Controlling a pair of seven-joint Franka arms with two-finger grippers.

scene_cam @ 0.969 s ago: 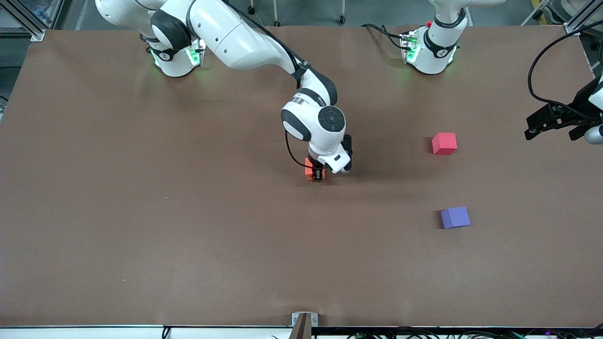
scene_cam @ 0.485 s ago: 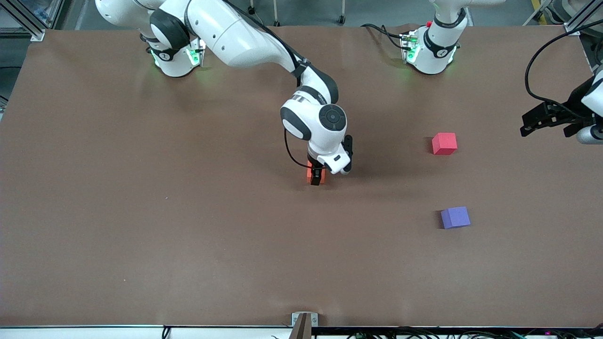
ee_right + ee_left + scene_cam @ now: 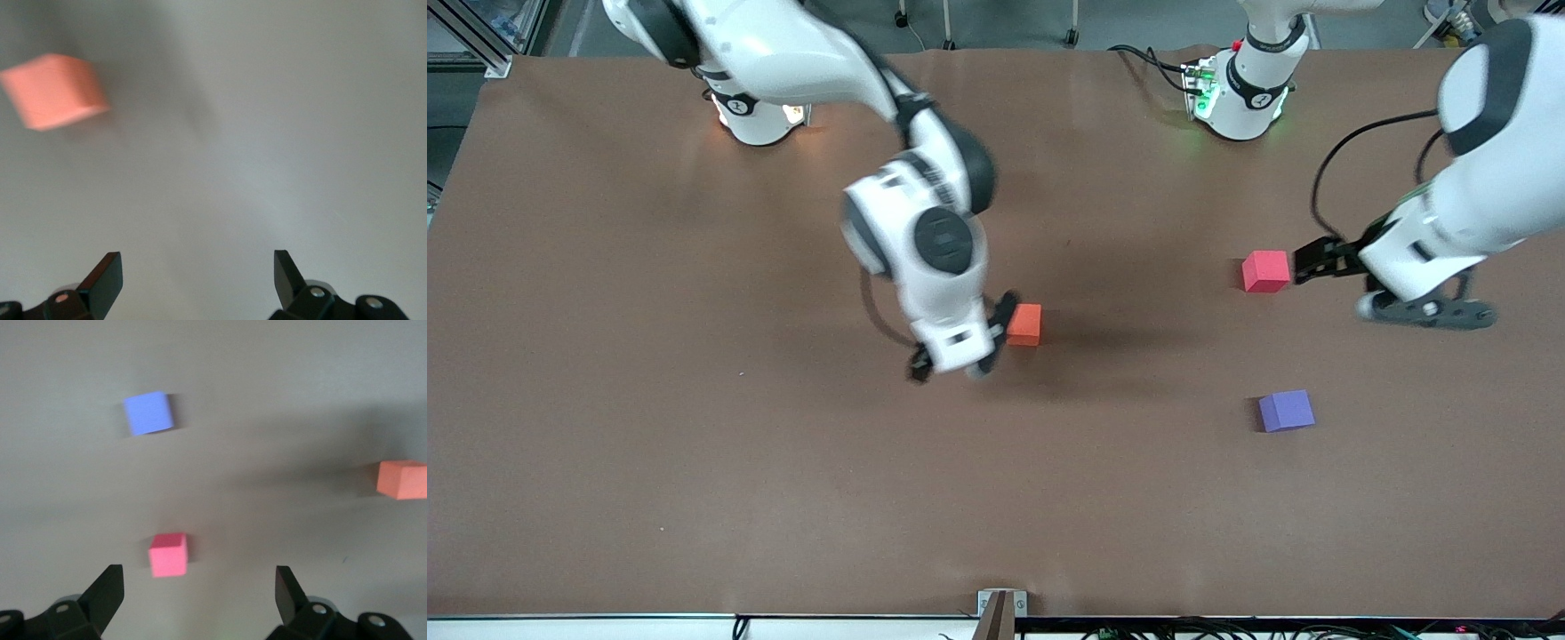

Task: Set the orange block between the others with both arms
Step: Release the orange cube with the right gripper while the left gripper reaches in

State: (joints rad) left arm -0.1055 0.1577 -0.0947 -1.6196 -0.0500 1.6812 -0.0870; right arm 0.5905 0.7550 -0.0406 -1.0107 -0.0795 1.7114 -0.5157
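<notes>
Mid-table, the orange block point(image 3: 1024, 324) sat alone on the brown table point(image 3: 694, 444) after I let it go: a second before, my right gripper point(image 3: 959, 342) had pinched it there; now that gripper hung just beside it toward the right arm's end, jaws spread wide and empty. My left gripper point(image 3: 1316, 262), also spread and empty, had swung in from the table's edge to hover beside the pinkish-red cube point(image 3: 1265, 270). With the purple-blue cube point(image 3: 1286, 411) nearer the camera, the gap between the pair stayed unfilled, and the hand-off to my left arm looked due next
</notes>
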